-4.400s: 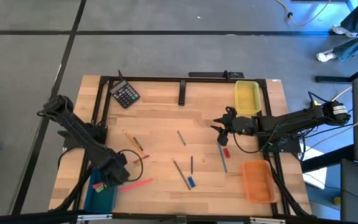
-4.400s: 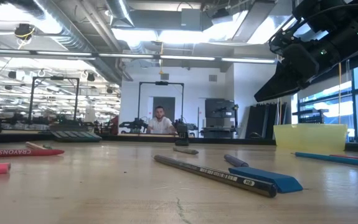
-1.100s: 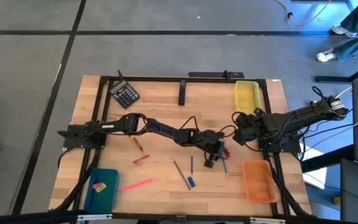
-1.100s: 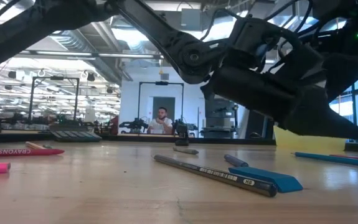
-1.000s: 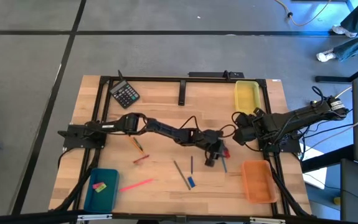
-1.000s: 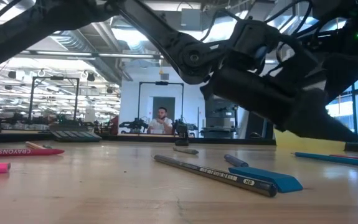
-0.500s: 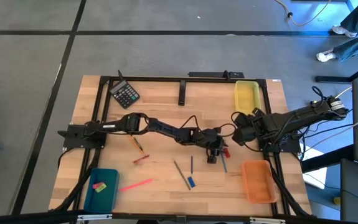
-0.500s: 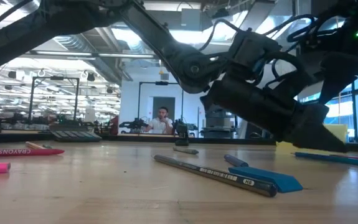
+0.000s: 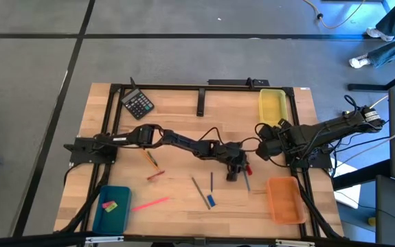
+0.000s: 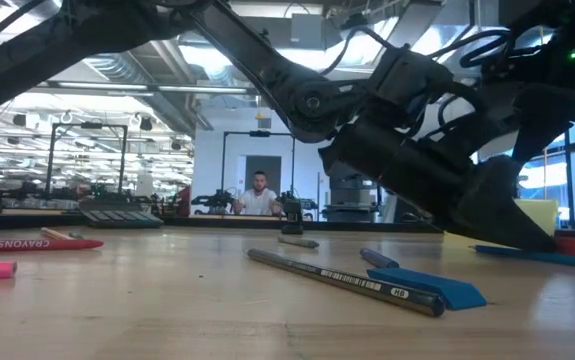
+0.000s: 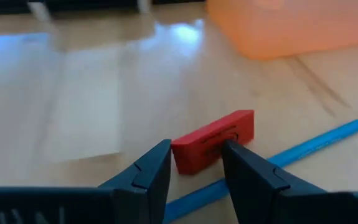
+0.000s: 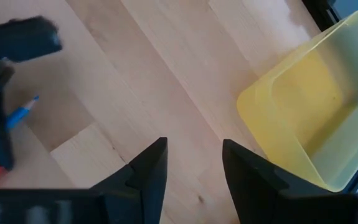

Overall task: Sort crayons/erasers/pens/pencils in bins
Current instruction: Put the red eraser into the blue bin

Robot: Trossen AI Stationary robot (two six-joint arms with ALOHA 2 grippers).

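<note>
A red eraser [image 11: 213, 142] lies on the table right of centre [image 9: 249, 167], beside a blue pen [image 11: 315, 144]. My left gripper [image 11: 194, 163] reaches across the table [image 9: 235, 170], low and open. Its fingers stand on either side of the eraser's near end. My right gripper [image 12: 194, 163] hangs open and empty above the table [image 9: 261, 147], near the yellow bin [image 9: 273, 108]. The orange bin [image 9: 285, 199] sits near right and the teal bin [image 9: 111, 208] near left. A pink crayon [image 9: 149, 204] and a red crayon [image 9: 154, 175] lie on the left half. My left gripper comes at the red eraser's near end [image 11: 188, 155] slanting down from the table's left. One finger stands on each side of it. The eraser is tipped up on its edge on the table. Whether the fingers [image 11: 244, 171] touch it I cannot tell.
A black calculator [image 9: 139, 104] lies at the far left. A grey pencil [image 9: 199, 191], a blue pen [image 9: 211, 181] and a blue eraser [image 9: 211, 201] lie near the middle. Small erasers sit in the teal bin. A person shows in the room behind [image 10: 259, 197].
My left gripper has sunk toward the table over the red eraser and turned a lot. Its fingers keep the same gap.
</note>
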